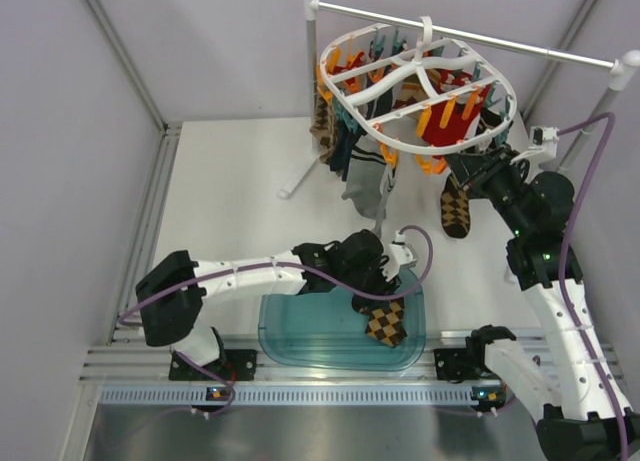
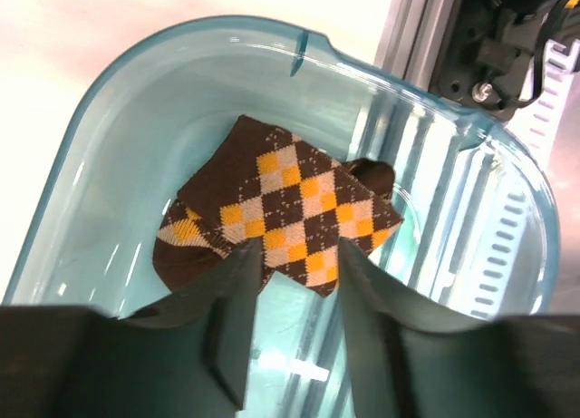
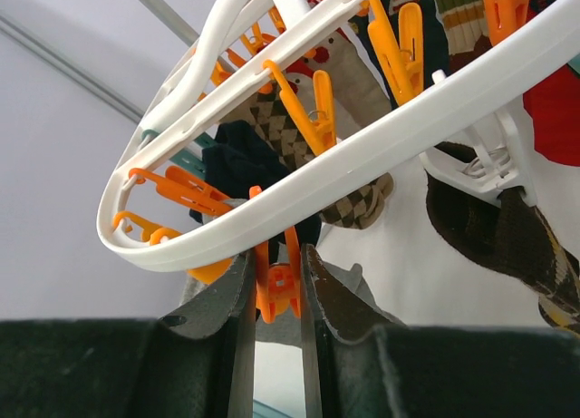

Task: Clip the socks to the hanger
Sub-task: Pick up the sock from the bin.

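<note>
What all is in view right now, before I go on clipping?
White table: one, underneath everything.
White rod-and-pole rack: one, far end.
White plastic oval hanger: one, hung on the rack.
Orange and teal clips: many, dangling from hanger.
Translucent teal plastic tub: one, near edge.
Brown-and-mustard diamond-check socks: three; one in tub, one hanging at hanger's right, one at its left.
Other socks: several, grey, red, dark, clipped on hanger.
Left tool: black, jaws apart astride tub sock's edge.
Right tool: black, shut on one orange clip below hanger rim.

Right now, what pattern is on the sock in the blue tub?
The sock has dark brown and yellow diamonds. Left wrist view shows it best.
</note>
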